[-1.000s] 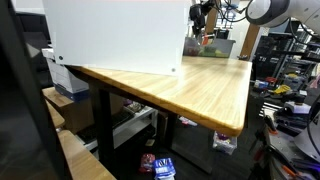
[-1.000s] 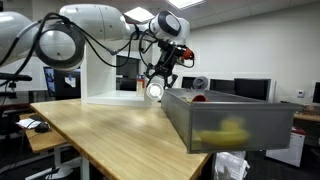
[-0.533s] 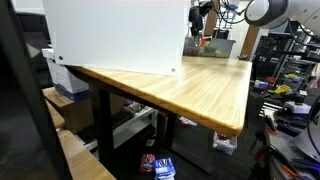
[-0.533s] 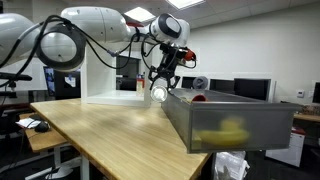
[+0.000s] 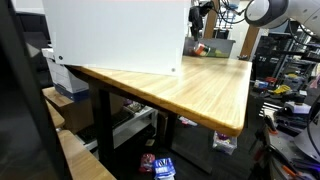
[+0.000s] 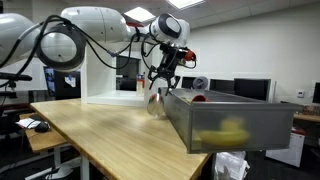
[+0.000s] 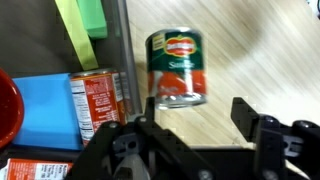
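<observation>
Pale wooden tabletop [image 6: 90, 130] ran under my arm, with lab monitors [image 6: 250, 88] behind it. My gripper [image 7: 190, 150] stood wide and empty in the wrist view, with nothing between its black fingers [image 7: 255, 135].

Straight ahead of them lay the tomato sauce can [image 7: 178, 67], on the table side of the grey bin [image 7: 124, 50], just beside its wall and outside it. It sat within the span of the fingers, though nearer the bin-side one. Its long axis ran away from me, roughly along the bin wall and across the line on which the fingers close, so they faced its round sides and not its ends.

In an exterior view the gripper [image 6: 162, 75] hung above the bin's far left corner, with the can [image 6: 155, 100] a pale blur below. Whether it rested on the wood I could not tell. Past the wall, inside the bin, a red-labelled can [image 7: 95, 100] lay against a blue box [image 7: 45, 110].
</observation>
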You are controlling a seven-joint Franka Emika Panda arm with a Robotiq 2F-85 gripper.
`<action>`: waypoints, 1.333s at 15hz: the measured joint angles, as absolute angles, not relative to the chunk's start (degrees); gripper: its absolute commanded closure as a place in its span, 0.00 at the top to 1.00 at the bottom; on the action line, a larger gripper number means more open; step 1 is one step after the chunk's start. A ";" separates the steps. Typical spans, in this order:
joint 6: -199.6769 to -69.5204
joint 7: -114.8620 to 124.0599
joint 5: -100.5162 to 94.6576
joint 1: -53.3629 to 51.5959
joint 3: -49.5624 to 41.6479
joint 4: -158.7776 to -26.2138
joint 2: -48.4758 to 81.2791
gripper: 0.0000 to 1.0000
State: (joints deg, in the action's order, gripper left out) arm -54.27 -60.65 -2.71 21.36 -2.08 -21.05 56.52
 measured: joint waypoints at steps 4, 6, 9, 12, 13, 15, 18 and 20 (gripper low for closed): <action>-54.23 -60.65 -2.70 21.34 -2.05 -21.05 56.52 1.00; -54.31 -60.65 -2.70 21.34 -2.05 -21.04 56.52 1.00; -54.31 -60.66 -2.70 21.34 -2.04 -21.03 56.51 1.00; -54.28 -60.66 -2.65 21.34 -1.98 -21.00 56.36 1.00; -54.27 -60.66 -2.62 21.34 -1.92 -20.95 56.24 1.00; -54.33 -60.66 -2.57 21.34 -1.77 -20.55 55.88 1.00; -55.00 -60.65 -2.30 21.25 -1.26 -19.72 54.55 1.00; -55.33 -60.57 -2.06 21.22 -0.83 -19.63 53.03 1.00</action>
State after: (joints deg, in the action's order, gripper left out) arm -55.33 -60.57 -2.06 21.22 -0.83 -19.63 53.03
